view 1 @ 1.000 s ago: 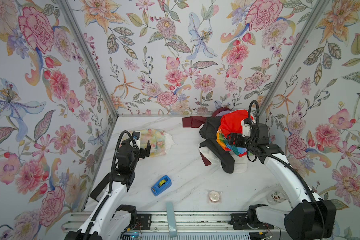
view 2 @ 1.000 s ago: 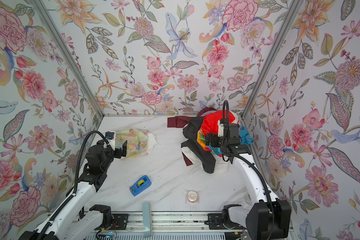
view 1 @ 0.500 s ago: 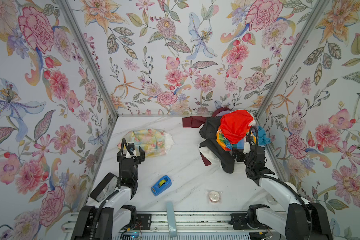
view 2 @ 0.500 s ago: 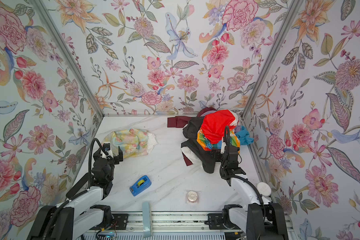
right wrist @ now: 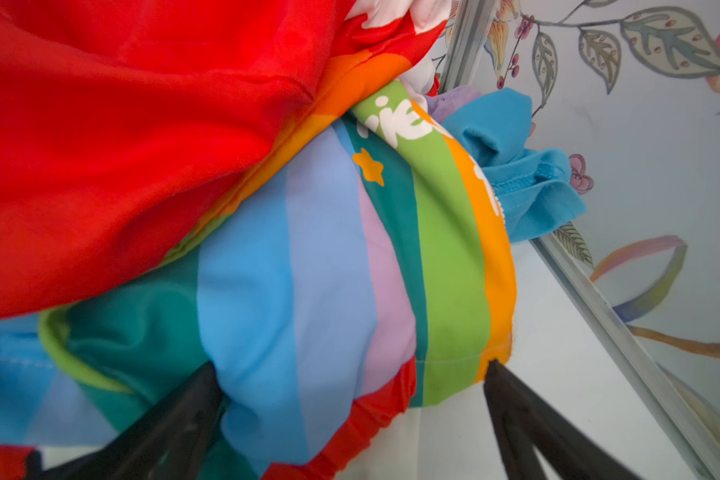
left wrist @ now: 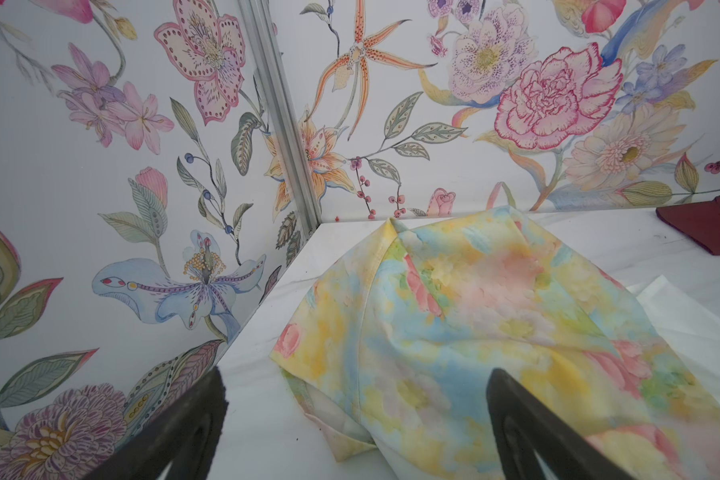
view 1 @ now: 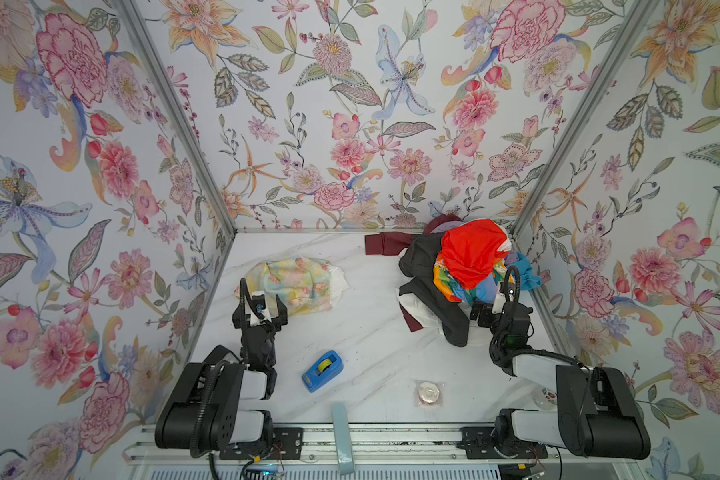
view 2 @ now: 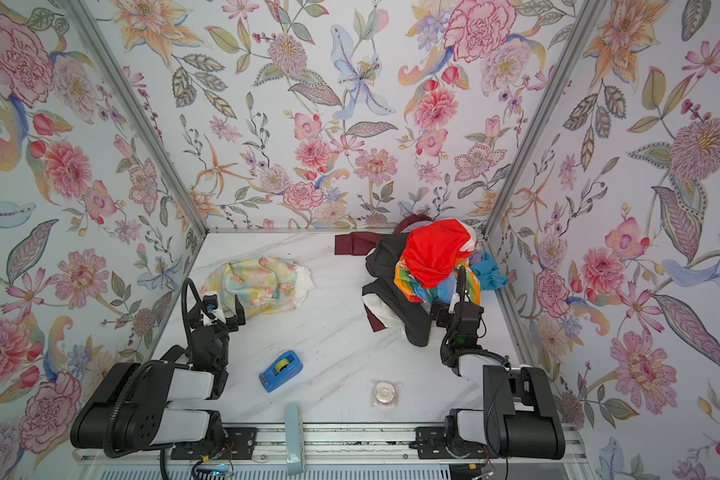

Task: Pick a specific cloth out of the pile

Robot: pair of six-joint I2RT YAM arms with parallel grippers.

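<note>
The cloth, a pastel floral sheet with a white underside, lies crumpled on the marble table at the left, apart from the pile in the back right corner. The pile has a bright red cloth on top, over rainbow-striped, black, maroon, white and blue ones. My left gripper is open just in front of the cloth's near edge and holds nothing. My right gripper is open at the pile's near right side, with the rainbow-striped cloth bulging between its fingers, ungripped.
A blue tape dispenser lies at the front centre. A small round clear object sits front right, and a pale blue bar crosses the front rail. Floral walls close in the left, back and right. A maroon cloth spreads from the pile's left.
Both arms have drawn back toward the front rail and folded low. The right gripper came down off the top of the pile. The left gripper backed away from the cloth, which stays put.
</note>
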